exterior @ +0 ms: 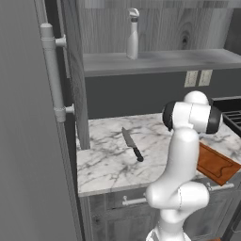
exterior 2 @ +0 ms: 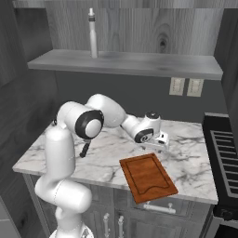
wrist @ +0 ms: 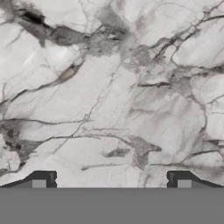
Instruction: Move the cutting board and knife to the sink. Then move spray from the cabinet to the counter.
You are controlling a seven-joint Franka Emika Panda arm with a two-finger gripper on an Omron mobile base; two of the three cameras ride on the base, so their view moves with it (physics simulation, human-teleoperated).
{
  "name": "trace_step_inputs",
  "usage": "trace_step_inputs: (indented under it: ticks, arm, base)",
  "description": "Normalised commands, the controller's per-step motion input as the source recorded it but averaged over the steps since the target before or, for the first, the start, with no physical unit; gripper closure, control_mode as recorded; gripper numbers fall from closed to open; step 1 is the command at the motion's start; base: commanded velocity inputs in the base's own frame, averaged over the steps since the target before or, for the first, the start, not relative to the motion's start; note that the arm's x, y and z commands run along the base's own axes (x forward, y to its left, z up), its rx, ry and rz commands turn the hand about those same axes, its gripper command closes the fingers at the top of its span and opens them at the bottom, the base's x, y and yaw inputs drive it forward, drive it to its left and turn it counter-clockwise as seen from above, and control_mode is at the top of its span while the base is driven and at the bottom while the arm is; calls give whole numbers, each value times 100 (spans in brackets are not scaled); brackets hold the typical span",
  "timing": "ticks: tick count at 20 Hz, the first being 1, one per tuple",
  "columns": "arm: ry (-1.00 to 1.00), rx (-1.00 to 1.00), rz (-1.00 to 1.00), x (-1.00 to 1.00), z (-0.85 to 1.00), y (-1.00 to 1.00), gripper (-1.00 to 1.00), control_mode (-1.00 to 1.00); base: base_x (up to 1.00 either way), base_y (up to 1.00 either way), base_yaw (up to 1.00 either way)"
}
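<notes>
The orange-brown cutting board [exterior 2: 148, 176] lies at the counter's front edge, slightly overhanging it; in the left base view the cutting board [exterior: 216, 164] shows past my arm. The knife [exterior: 132, 144] lies on the marble to the board's left, and the left base view shows all of it, blade and black handle [exterior 2: 85, 149]. My gripper [exterior 2: 161, 142] hangs low over the bare counter [wrist: 109, 87] just behind the board's far edge. It is open, fingertips [wrist: 43, 179] wide apart with nothing between them. The spray [exterior 2: 93, 33] stands upright on the cabinet shelf [exterior 2: 139, 62]. The sink is out of view.
A black grated stove [exterior 2: 225, 153] borders the counter on the right. Two wall outlets [exterior 2: 186, 87] sit under the shelf. A tall grey panel with a bar handle [exterior: 52, 70] stands at the left. Drawer fronts [exterior 2: 153, 214] lie below the slab.
</notes>
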Motion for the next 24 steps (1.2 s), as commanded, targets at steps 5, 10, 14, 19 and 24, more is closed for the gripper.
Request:
trace_step_inputs:
  ticks: [5, 10, 14, 19, 24]
  arm:
    - [0, 0, 0, 51, 7, 0, -100, -100]
    - [0, 1, 0, -16, 16, -7, -100, -100]
    - [-1, 3, -1, -69, 21, -18, -100, -100]
    - [-4, 1, -1, -71, 37, -10, -100, -100]
    - [-1, 0, 0, -52, 56, 0, -100, -100]
  base:
    - [0, 0, 0]
    - [0, 0, 0]
    - [0, 0, 0]
    - [0, 0, 0]
    - [0, 0, 0]
